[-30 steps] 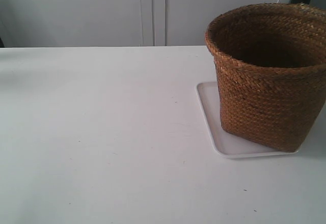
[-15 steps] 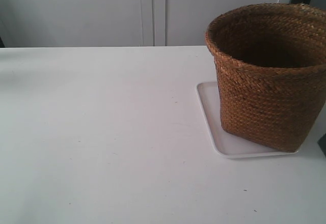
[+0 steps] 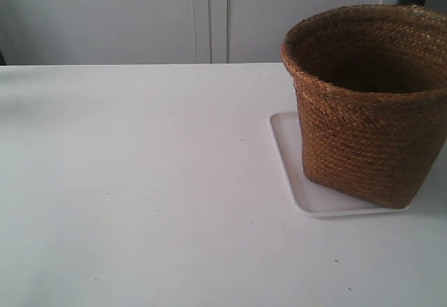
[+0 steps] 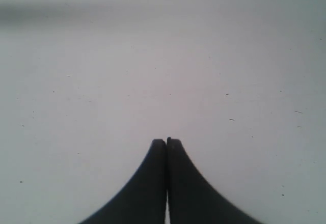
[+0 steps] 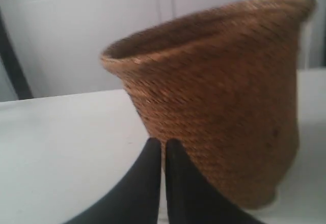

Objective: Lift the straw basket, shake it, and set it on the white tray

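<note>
The basket [image 3: 367, 111] stands on the tray [image 3: 285, 146] at the right of the frame, so the setting-down looks finished. The left gripper [image 4: 166, 143] and the right gripper [image 5: 163, 143] are both pinched together and empty. Probably the next move is only to retreat without nudging the basket.

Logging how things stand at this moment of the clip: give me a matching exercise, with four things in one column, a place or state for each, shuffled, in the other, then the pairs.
Things:
1. straw basket
2. white tray
3. left gripper
4. right gripper

Places or states:
A. shut, with only bare table ahead of it
B. lying flat on the table, partly covered
C. shut, pointing at a woven brown wall
D. standing upright on a flat white thing

Pairs: 1-D, 2-B, 3-A, 4-C.
</note>
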`<action>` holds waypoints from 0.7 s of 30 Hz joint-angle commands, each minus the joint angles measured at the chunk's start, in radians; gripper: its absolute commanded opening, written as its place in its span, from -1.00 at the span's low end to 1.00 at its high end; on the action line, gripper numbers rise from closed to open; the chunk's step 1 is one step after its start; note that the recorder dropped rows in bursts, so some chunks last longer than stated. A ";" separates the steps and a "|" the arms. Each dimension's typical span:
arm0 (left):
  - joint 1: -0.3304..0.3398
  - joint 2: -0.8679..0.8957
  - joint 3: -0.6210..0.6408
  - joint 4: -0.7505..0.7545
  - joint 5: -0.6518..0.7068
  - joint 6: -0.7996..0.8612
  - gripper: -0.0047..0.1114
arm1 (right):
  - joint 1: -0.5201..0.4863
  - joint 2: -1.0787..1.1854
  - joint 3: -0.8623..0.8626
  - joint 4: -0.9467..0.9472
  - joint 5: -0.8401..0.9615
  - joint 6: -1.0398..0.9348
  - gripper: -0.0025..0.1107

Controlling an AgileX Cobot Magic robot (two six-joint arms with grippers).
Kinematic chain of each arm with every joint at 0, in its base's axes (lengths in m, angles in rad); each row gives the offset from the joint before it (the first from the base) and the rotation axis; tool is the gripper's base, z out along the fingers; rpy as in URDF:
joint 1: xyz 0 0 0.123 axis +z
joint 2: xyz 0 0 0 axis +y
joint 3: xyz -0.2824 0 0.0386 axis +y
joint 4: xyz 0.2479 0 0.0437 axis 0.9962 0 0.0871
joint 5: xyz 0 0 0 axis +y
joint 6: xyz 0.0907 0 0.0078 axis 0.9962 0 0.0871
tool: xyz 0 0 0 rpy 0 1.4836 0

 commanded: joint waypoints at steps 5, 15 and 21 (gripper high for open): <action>0.003 -0.003 0.005 -0.002 0.004 -0.006 -0.92 | -0.004 -0.005 -0.006 -0.482 0.044 0.541 -0.89; 0.003 -0.003 0.005 -0.002 0.004 -0.006 -0.92 | -0.004 -0.005 0.099 -0.754 -0.144 0.906 -0.89; 0.003 -0.003 0.005 -0.002 0.004 -0.006 -0.92 | -0.004 -0.005 0.099 -0.890 -0.102 0.845 -0.89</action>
